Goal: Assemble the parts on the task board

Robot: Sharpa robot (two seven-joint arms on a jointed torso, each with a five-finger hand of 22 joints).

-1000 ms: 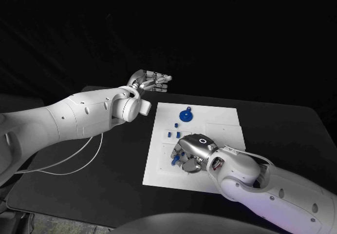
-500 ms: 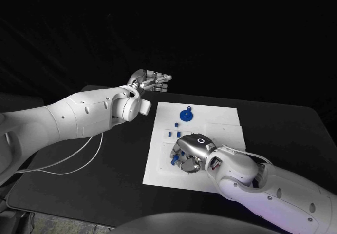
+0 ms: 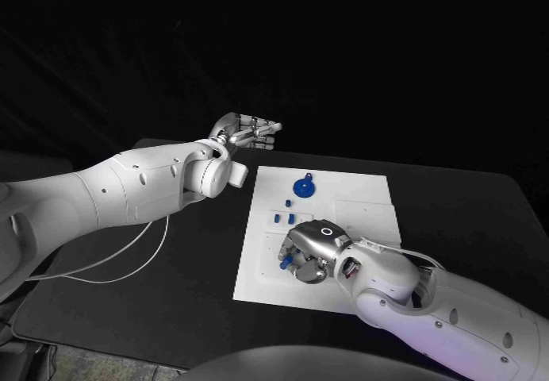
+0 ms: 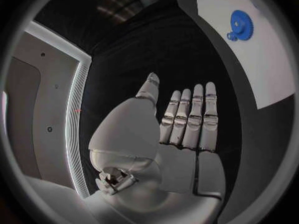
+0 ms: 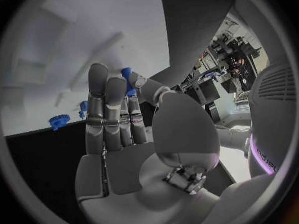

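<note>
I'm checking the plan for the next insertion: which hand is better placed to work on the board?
The right hand: it is over the task board with a small blue part at its fingertips. The left hand is beyond the board's far corner, fingers straight, holding nothing.

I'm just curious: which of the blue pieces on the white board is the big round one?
The blue gear near the board's far edge, away from both hands. The other blue pieces are small and most sit nearer the right hand.

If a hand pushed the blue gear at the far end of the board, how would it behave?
The blue gear lies flat on the task board, so it would probably slide, not roll. It looks like thin, rigid plastic, likely light. Being so low, it may be awkward to pinch.
</note>
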